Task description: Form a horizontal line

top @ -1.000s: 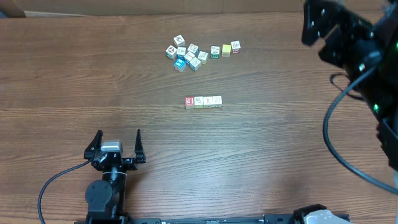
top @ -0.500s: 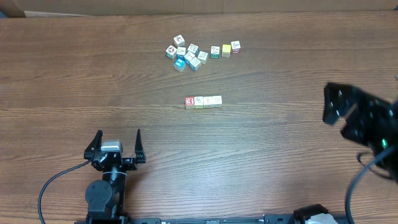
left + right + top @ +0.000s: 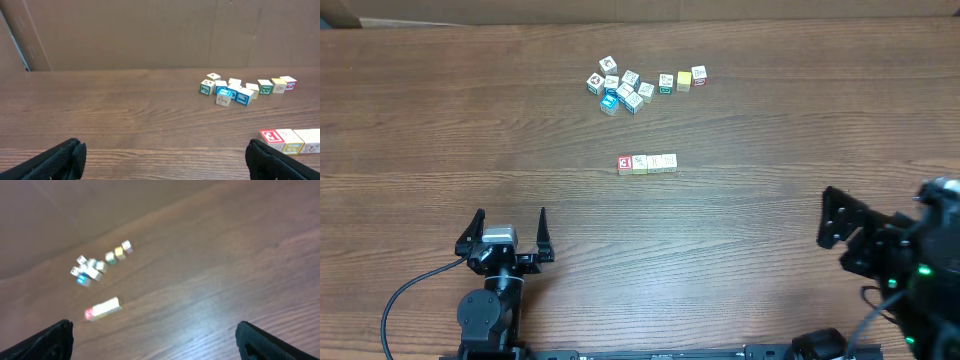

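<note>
Lowest in the overhead frame, the left pincer (image 3: pixel 511 214) sits at lower left, its two dark fingers spread wide and pointing up the frame, with nothing between them. A black cable (image 3: pixel 408 291) curls away from its base toward the bottom left corner. At lower right the right pincer (image 3: pixel 836 222) hangs over the brown wood-grain counter (image 3: pixel 770 120). Its own wrist view is blurred, but it shows one finger in each bottom corner, far apart, with only bare wood between them; this pincer too is open and empty.

Farther up, near the middle of the overhead frame, lies the horizontal line (image 3: pixel 647 163): four small cubes side by side, touching, in a straight row running left to right. The red-and-white cube (image 3: pixel 625 164) is at the left end, and the three to its right are pale cream. In the left wrist view the row sits at the lower right edge, partly cut off by the frame.

Farther still, in the upper middle of the overhead frame and well apart from the row, is a loose bunch of cubes (image 3: pixel 623 88) with white, blue-edged and yellow faces, trailing off to the right in a short string of three. Behind the counter stands a brown cardboard wall (image 3: pixel 150 30).
</note>
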`<action>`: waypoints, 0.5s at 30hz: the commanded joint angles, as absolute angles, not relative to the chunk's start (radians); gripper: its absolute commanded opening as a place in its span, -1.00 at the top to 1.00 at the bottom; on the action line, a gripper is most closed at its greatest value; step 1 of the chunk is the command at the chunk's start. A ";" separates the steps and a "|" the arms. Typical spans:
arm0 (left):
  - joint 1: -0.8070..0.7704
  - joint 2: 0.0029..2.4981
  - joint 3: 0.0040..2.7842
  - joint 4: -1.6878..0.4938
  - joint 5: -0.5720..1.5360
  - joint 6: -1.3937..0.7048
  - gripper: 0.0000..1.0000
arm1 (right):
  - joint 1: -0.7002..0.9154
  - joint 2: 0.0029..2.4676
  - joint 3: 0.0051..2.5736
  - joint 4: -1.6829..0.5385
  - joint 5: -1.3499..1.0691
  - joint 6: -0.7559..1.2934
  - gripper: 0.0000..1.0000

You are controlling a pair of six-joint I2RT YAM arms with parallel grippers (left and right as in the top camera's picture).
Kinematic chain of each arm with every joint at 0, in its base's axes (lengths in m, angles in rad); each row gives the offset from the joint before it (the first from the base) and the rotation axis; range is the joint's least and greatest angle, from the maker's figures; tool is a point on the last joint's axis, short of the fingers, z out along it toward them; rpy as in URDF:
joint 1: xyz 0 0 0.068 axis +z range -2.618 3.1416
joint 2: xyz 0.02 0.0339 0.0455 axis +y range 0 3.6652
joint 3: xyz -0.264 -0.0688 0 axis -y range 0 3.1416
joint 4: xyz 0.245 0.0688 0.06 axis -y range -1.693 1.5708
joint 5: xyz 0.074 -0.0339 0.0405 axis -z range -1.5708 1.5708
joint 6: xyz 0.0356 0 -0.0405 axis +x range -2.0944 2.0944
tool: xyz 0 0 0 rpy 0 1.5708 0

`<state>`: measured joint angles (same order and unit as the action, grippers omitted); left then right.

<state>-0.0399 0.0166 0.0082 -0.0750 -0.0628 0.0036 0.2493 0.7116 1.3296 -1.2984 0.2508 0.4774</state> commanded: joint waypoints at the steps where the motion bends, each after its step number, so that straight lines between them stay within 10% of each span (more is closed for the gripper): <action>1: -0.047 0.004 0.005 -0.075 -0.055 0.020 -0.99 | 0.249 0.641 1.177 -1.234 0.243 0.475 -1.00; 15: -0.047 0.004 0.005 -0.074 -0.055 0.020 -1.00 | 0.249 0.540 0.690 -0.900 0.186 0.475 -1.00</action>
